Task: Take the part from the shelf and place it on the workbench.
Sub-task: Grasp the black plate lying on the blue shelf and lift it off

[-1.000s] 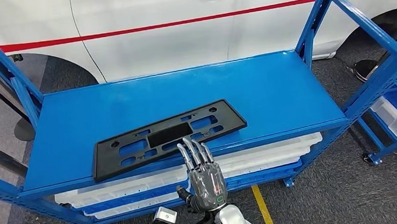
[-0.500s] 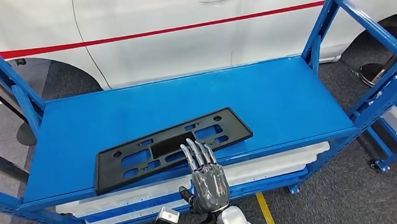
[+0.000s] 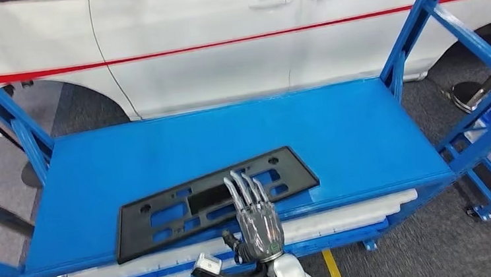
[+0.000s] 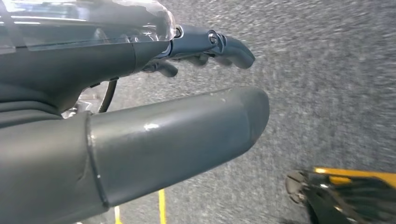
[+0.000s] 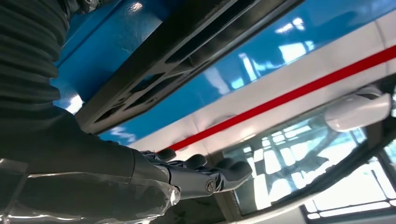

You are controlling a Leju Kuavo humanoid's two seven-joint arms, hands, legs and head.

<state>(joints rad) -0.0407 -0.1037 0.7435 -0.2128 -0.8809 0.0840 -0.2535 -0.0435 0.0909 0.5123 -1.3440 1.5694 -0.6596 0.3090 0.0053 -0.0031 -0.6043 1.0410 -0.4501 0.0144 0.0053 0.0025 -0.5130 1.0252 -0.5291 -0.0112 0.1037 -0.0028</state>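
Black part (image 3: 216, 199) near blue shelf (image 3: 361, 126) front edge, right hand (image 3: 257, 218) fingers (image 3: 243, 186) spread above it.

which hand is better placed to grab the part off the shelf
Right. The right hand is raised at the shelf edge, fingers open over the part. The left hand hangs over the floor.

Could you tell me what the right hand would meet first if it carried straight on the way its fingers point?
Probably the white car behind the shelf: the right hand's fingers point forward and upward, past the black part.
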